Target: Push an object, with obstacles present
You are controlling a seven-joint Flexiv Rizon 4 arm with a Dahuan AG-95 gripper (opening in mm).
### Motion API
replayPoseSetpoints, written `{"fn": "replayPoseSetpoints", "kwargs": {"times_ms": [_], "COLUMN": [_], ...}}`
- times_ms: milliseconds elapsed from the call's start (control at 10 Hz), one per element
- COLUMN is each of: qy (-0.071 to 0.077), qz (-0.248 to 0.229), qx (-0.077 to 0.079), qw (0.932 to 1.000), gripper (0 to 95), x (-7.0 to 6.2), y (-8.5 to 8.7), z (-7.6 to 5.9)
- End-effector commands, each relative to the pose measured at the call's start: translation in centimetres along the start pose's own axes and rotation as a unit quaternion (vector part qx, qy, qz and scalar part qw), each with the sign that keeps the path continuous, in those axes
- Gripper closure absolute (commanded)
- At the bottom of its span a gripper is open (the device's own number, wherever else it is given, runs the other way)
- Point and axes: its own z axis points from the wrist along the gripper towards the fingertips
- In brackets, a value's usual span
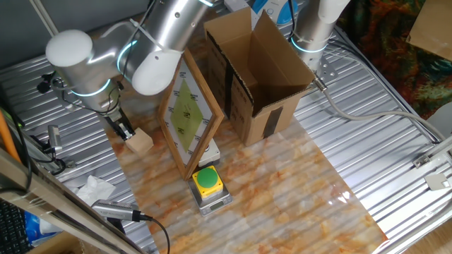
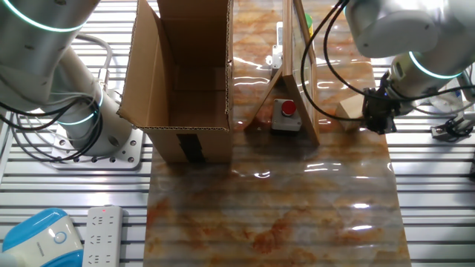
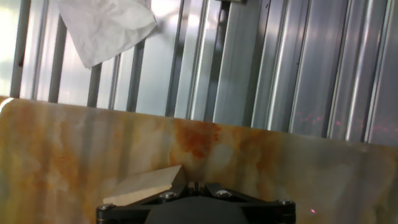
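Gripper (image 1: 125,132) pressing against wooden cube (image 1: 140,141) at the mat's left edge, jaws seemingly together, though hard to tell. Rightward, framed board (image 1: 189,113) leaning upright, button (image 1: 207,180) sitting before it, cardboard box (image 1: 256,70) standing open beyond.

Wooden cube (image 3: 146,185) touches end effector (image 3: 194,190); crumpled paper (image 3: 106,25) beyond.

**Bright, even light, some glare**

Lit from overhead. White glare streaks across the glossy marbled mat (image 2: 274,200) and ribbed metal table (image 1: 395,92). Soft shadow beside the cardboard box (image 2: 182,74). Hand view slightly soft, blown-out on the crumpled paper (image 3: 106,25).
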Motion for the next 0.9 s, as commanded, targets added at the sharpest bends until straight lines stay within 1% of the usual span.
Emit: {"fn": "replayPoseSetpoints", "kwargs": {"times_ms": [100, 200, 300, 400, 600, 900], "qy": [-0.002, -0.002, -0.001, -0.001, -0.002, -0.006], "qz": [0.005, 0.011, 0.012, 0.014, 0.023, 0.037], "qx": [0.000, 0.001, 0.006, 0.003, 0.007, 0.005], "qw": [1.0000, 0.9999, 0.9999, 0.9999, 0.9997, 0.9993], "gripper": [95.0, 95.0, 95.0, 95.0, 95.0, 95.0], "x": [0.2, 0.2, 0.1, 0.1, 0.0, 0.0], "y": [0.5, 1.2, 1.7, 2.0, 3.2, 5.0], "z": [-0.2, -0.3, -0.3, -0.3, -0.3, -0.3]}}
